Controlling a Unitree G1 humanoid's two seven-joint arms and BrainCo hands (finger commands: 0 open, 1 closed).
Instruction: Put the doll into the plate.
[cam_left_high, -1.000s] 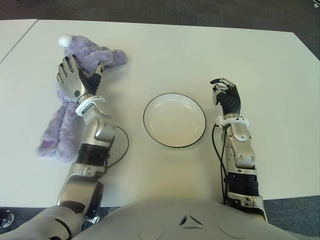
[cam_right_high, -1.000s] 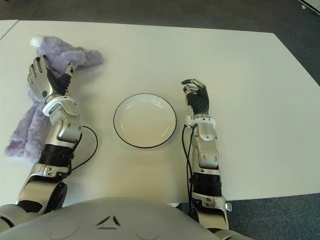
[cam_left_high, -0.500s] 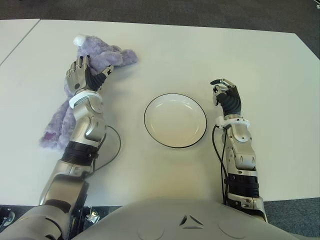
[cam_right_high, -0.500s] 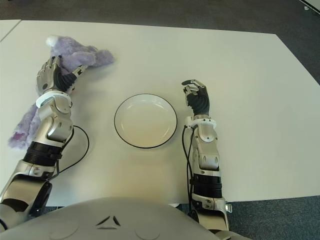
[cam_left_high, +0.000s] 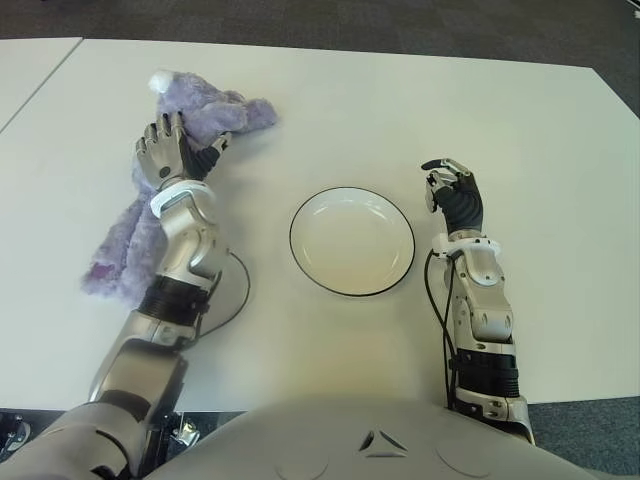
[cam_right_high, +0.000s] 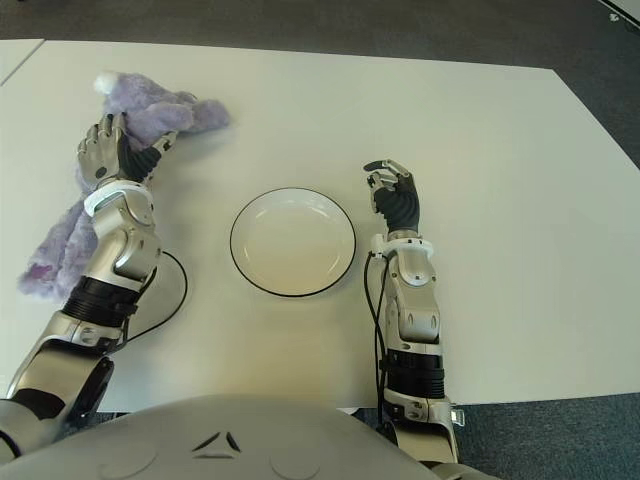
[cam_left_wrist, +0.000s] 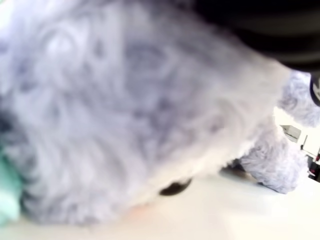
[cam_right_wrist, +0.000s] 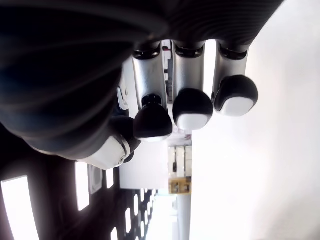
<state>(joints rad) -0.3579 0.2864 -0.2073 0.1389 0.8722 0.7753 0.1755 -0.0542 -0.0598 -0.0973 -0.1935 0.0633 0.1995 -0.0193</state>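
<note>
The doll (cam_left_high: 236, 108) is a purple plush toy lying on the white table (cam_left_high: 420, 100) at the far left, its legs pointing toward me. My left hand (cam_left_high: 180, 146) is down on its upper body, open, with fingers spread and the thumb out to the right. Purple fur of the doll (cam_left_wrist: 125, 100) fills the left wrist view. The plate (cam_left_high: 352, 245), white with a black rim, sits in the middle of the table and holds nothing. My right hand (cam_left_high: 450, 185) shows just right of the plate, its fingertips (cam_right_wrist: 192, 107) curled on nothing.
A black cable (cam_left_high: 238, 290) loops on the table beside my left forearm. Another white table (cam_left_high: 30, 60) adjoins at the far left. Dark carpet lies beyond the far edge.
My left hand has shifted slightly right at the doll's upper body. The doll's head has shifted slightly right. The right hand and the plate have not moved.
</note>
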